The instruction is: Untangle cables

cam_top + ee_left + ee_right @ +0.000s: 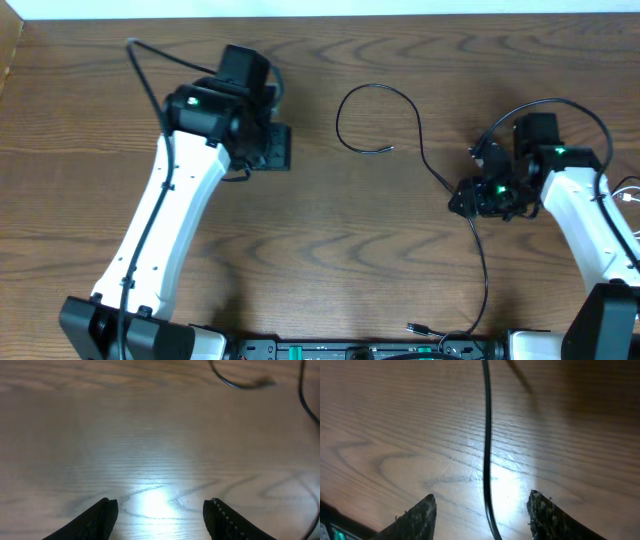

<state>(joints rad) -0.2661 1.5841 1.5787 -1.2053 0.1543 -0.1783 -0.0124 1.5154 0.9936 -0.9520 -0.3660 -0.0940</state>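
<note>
The black cable (pixel 418 140) lies on the wooden table. It makes an open loop at the middle back, passes under my right gripper (pixel 468 197) and ends in a small plug (pixel 415 328) at the front edge. In the right wrist view the cable (pixel 486 435) runs on the table between the open fingers (pixel 482 510), which do not touch it. My left gripper (pixel 277 147) is open and empty over bare wood, left of the loop. Its wrist view (pixel 160 510) shows the cable's free end (pixel 240 384) far ahead. A thin white line (pixel 628 192) at the right edge may be the white cable.
The table (pixel 330 250) is dark wood grain. Thick black wires run along both arms, one arcing over the right arm (pixel 560 105). The arm bases and a black rail (pixel 350 350) sit at the front edge.
</note>
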